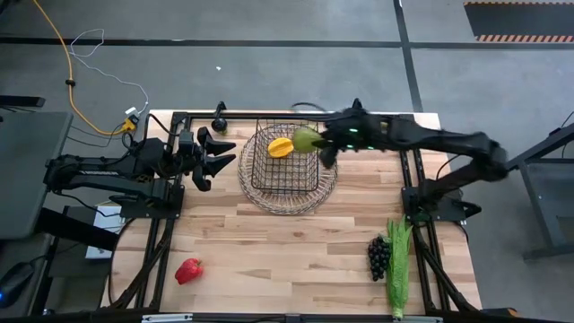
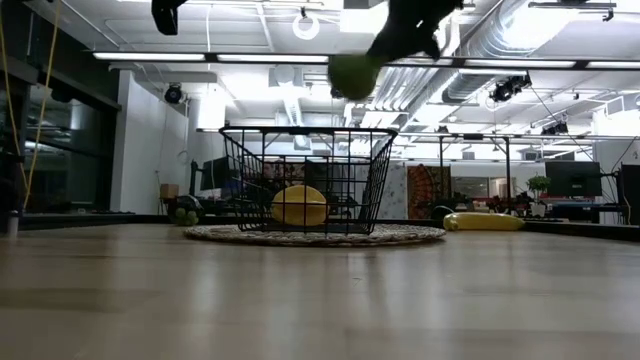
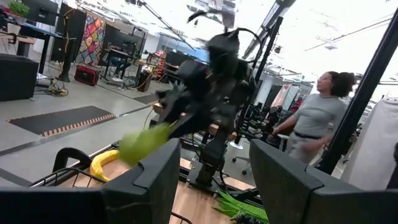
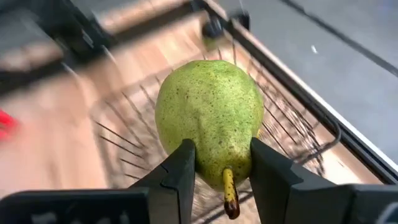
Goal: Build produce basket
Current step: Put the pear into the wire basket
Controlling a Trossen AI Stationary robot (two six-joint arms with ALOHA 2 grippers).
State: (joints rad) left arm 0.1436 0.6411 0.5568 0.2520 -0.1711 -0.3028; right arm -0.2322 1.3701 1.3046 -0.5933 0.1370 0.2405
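One green pear (image 4: 208,121) sits clamped in the right hand (image 1: 325,144) above the wire basket (image 1: 287,166), which holds a yellow-orange fruit (image 1: 281,147); the left hand (image 1: 220,154) waits beside it, fingers apart.

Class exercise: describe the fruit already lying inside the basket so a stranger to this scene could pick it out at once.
Start at the dark wire basket on its round woven mat at the table's far middle. One yellow-orange fruit lies on its floor. Unlike the green pear gripped above the rim by the right hand, it rests free.
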